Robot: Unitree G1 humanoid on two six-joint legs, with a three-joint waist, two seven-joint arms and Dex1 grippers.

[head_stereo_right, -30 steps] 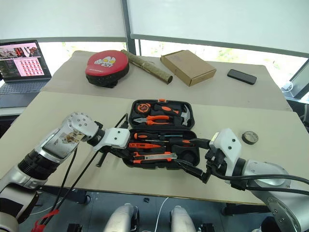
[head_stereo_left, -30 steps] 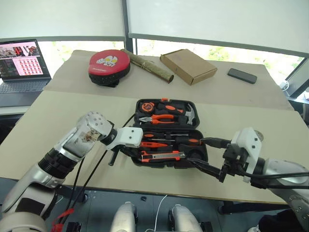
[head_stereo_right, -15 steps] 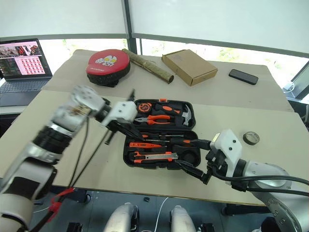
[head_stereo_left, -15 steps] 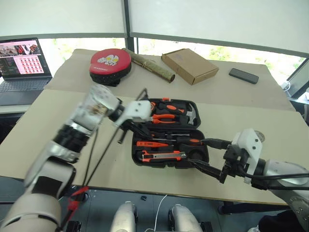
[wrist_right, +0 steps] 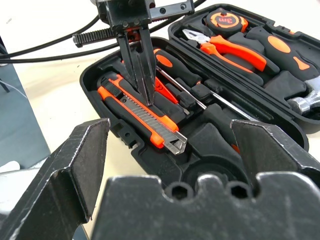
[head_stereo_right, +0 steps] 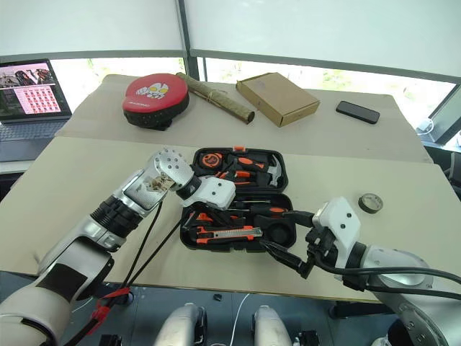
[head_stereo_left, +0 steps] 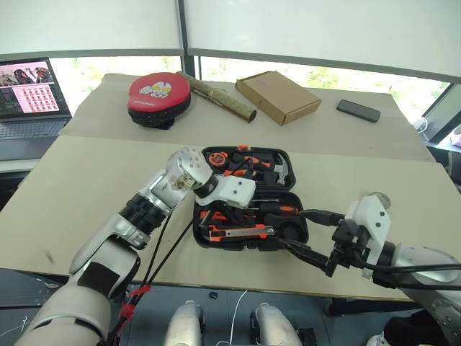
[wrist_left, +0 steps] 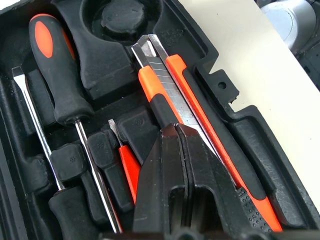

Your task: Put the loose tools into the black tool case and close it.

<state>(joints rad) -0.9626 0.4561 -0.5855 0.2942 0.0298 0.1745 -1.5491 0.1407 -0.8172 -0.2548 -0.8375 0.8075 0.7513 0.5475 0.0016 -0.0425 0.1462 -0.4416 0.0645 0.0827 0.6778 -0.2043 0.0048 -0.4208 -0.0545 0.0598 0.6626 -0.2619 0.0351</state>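
The black tool case (head_stereo_left: 245, 246) lies open mid-table. Its near half holds two orange-and-black screwdrivers (wrist_left: 55, 75), a small orange tester screwdriver (wrist_left: 127, 165) and the utility knife (wrist_left: 165, 95). My left gripper (head_stereo_left: 218, 218) hangs over that half, shut and empty. Its tips (wrist_right: 146, 97) sit between the knife (wrist_right: 140, 112) and the tester screwdriver. My right gripper (head_stereo_left: 307, 235) stands open at the case's near right corner with nothing between its fingers. A small tape roll (head_stereo_right: 370, 202) lies on the table to the right of the case.
The far half of the case holds pliers (head_stereo_left: 241, 162), a hammer (head_stereo_left: 282, 169) and a tape measure (wrist_right: 222, 20). Behind the case stand a red-and-black round pad (head_stereo_left: 158, 97), a rolled bundle (head_stereo_left: 220, 96), a cardboard box (head_stereo_left: 277, 96) and a phone (head_stereo_left: 358, 110). A laptop (head_stereo_left: 29, 97) is far left.
My left arm swung up from the left end of the case and came down over its near half, gripper shut throughout. The right gripper stayed put and open.
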